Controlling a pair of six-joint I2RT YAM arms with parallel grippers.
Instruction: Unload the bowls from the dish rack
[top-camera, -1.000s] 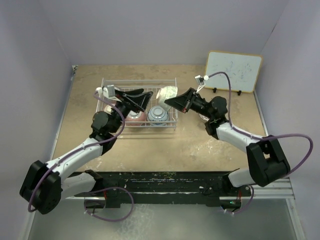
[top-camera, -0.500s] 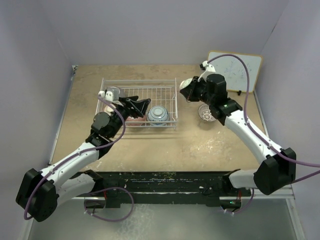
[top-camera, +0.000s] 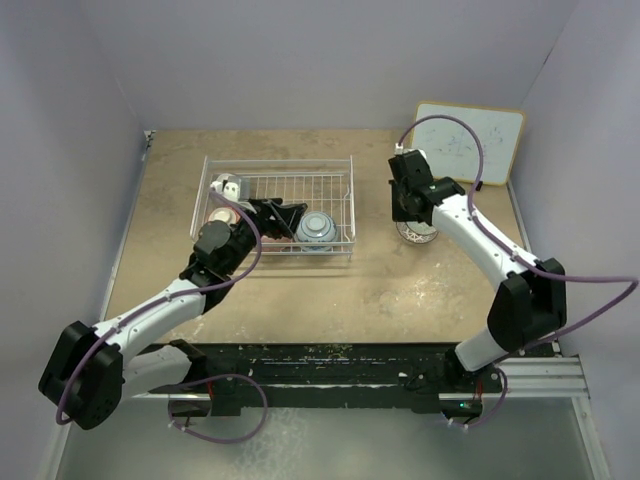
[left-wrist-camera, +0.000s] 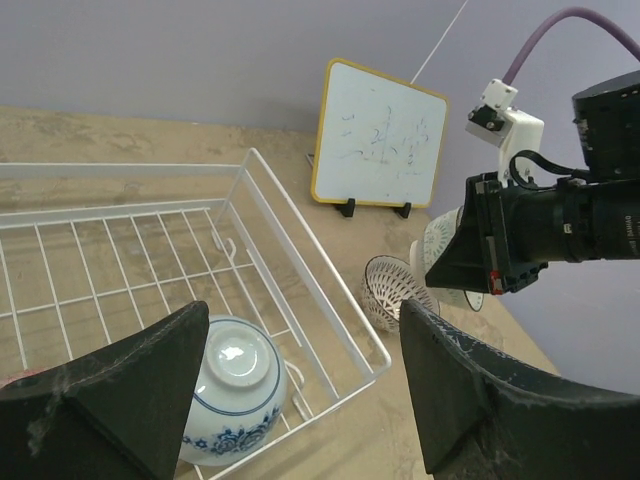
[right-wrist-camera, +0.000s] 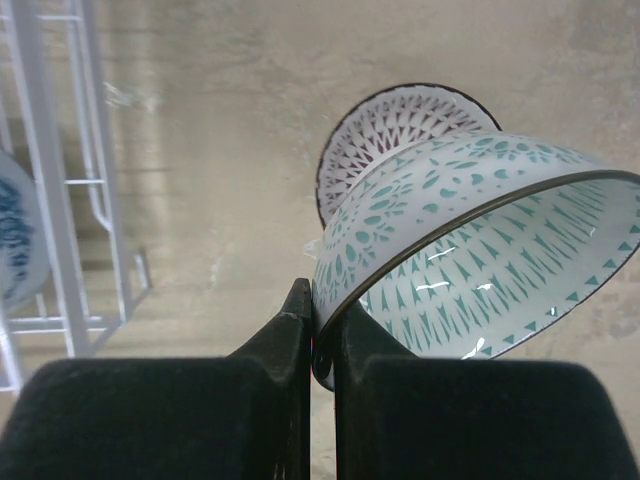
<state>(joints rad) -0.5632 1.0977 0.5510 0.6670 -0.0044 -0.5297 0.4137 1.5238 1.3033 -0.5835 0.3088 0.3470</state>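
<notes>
The white wire dish rack (top-camera: 352, 200) stands at the table's middle left. In it a blue-and-white bowl (top-camera: 314, 228) lies upside down; it also shows in the left wrist view (left-wrist-camera: 228, 385). A white bowl (top-camera: 226, 186) sits at the rack's far left, with a pinkish one (top-camera: 219, 214) beside it. My left gripper (top-camera: 290, 212) is open and empty above the rack, next to the blue-and-white bowl (left-wrist-camera: 300, 320). My right gripper (right-wrist-camera: 322, 320) is shut on the rim of a white bowl with green marks (right-wrist-camera: 470, 270), held tilted just above a grey-patterned bowl (right-wrist-camera: 400, 135) on the table right of the rack.
A white board with an orange frame (top-camera: 468, 142) stands at the back right, behind the grey-patterned bowl (top-camera: 415, 232). The rack's right wall (left-wrist-camera: 320, 290) lies between my two grippers. Purple walls close in the table on three sides.
My right gripper has carried the green-marked bowl from the rack's right end over to the grey-patterned bowl on the table. My left gripper has come down a little over the rack.
</notes>
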